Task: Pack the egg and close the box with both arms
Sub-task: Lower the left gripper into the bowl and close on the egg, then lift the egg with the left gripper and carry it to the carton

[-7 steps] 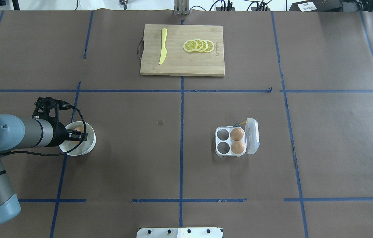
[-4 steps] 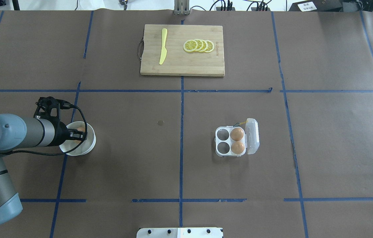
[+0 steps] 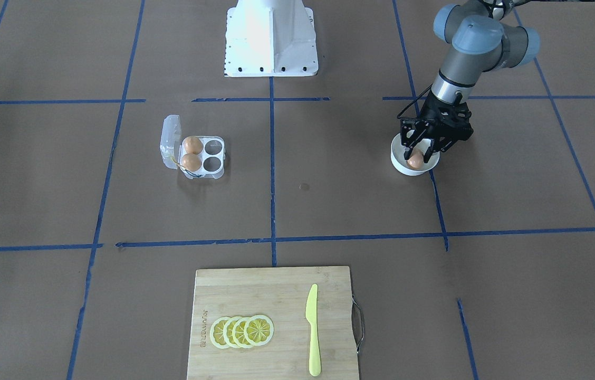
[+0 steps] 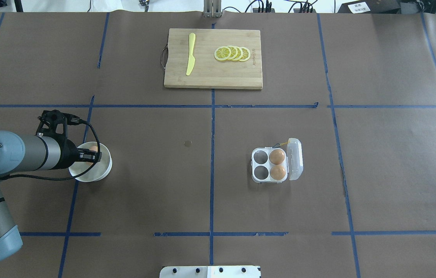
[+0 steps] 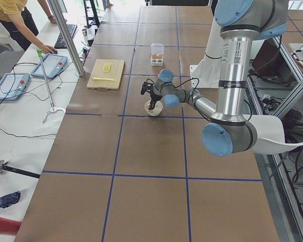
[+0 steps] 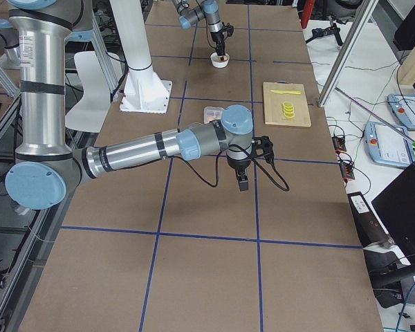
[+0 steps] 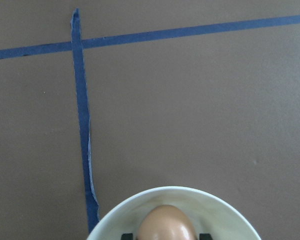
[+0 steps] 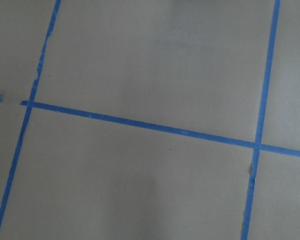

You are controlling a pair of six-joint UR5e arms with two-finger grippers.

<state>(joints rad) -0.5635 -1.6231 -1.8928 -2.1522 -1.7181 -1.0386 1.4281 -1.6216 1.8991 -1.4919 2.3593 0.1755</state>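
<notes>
An orange-brown egg (image 7: 166, 224) sits between my left gripper's (image 4: 92, 156) two black fingertips inside the white bowl (image 4: 104, 170). The jaws are closed against its sides. The front-facing view shows the egg (image 3: 415, 160) low in the bowl (image 3: 399, 161). The clear box (image 4: 259, 166) stands open at the centre right, its lid (image 4: 295, 159) folded out to the right. Two eggs (image 4: 277, 156) fill its right cells and the two left cells are empty. My right gripper (image 6: 242, 184) hangs over bare table and shows only in the right side view, so I cannot tell whether it is open or shut.
A wooden cutting board (image 4: 218, 75) lies at the far middle with a yellow knife (image 4: 190, 58) and lemon slices (image 4: 232, 53). The white robot base (image 3: 270, 37) is at the near edge. A person (image 5: 12, 20) stands beyond the far table edge.
My left wrist and gripper have shifted slightly away from the table centre and toward the far side over the bowl. The egg has shifted with them. The box has not moved.
</notes>
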